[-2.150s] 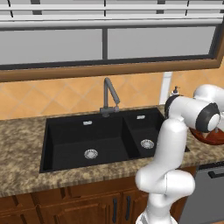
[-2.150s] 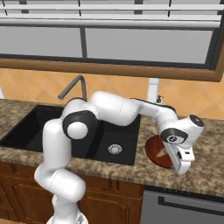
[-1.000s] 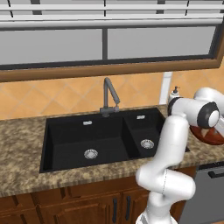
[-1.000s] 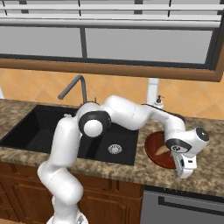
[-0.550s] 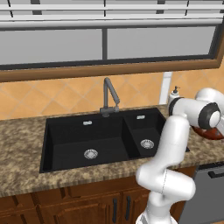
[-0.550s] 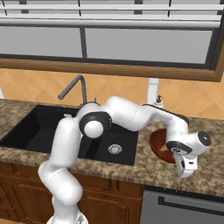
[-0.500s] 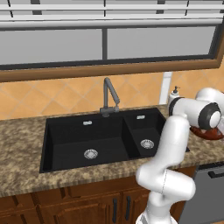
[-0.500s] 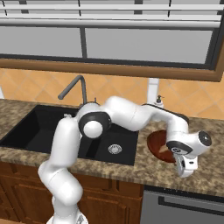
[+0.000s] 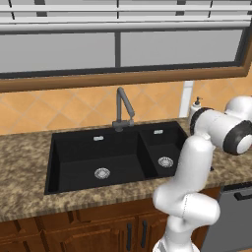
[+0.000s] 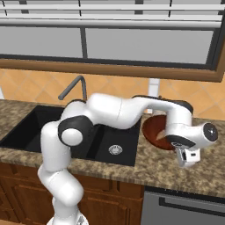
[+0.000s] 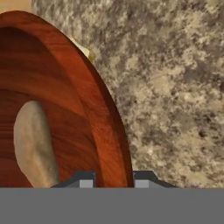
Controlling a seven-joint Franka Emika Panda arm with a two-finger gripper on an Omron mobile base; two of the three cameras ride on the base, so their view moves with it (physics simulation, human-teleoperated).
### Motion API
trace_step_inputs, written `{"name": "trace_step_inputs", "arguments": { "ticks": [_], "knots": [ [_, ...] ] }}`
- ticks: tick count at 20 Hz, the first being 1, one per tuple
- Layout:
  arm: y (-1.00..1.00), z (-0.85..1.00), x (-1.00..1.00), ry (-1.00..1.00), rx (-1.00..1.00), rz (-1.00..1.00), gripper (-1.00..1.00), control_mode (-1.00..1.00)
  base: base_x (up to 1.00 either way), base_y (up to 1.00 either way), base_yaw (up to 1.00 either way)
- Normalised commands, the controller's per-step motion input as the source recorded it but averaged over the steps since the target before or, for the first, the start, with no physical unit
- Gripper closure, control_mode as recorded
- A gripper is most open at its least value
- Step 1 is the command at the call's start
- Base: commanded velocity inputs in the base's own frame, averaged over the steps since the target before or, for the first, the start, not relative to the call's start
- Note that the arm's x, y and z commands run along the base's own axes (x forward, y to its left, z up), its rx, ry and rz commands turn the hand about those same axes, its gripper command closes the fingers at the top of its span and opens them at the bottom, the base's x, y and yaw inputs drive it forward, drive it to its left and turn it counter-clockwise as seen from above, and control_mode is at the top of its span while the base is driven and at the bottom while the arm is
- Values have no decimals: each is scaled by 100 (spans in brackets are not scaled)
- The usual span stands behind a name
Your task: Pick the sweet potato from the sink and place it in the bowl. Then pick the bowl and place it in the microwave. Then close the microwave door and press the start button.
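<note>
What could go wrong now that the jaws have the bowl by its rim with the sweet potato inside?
1. The bowl is tilted steeply in the right base view, held at one spot on its rim; it could slip or swing further.
2. The sweet potato lies loose against the sloping inner wall and might roll out onto the granite counter.
3. The sink lies just beside the bowl, so a spilled potato could drop back in.

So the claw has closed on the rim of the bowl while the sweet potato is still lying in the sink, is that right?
Not quite: the sweet potato lies inside the bowl, as the hand view shows. The claw is indeed closed on the bowl's rim.
</note>
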Motion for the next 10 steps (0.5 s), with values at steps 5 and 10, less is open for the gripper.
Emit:
{"name": "trace_step_inputs", "arguments": {
  "ticks": [5,10],
  "knots": [
    [31,93,-47,-11,-3,0,100,-100,0,0,0],
    [43,78,-25,-5,-6,0,100,-100,0,0,0]
  ]
}}
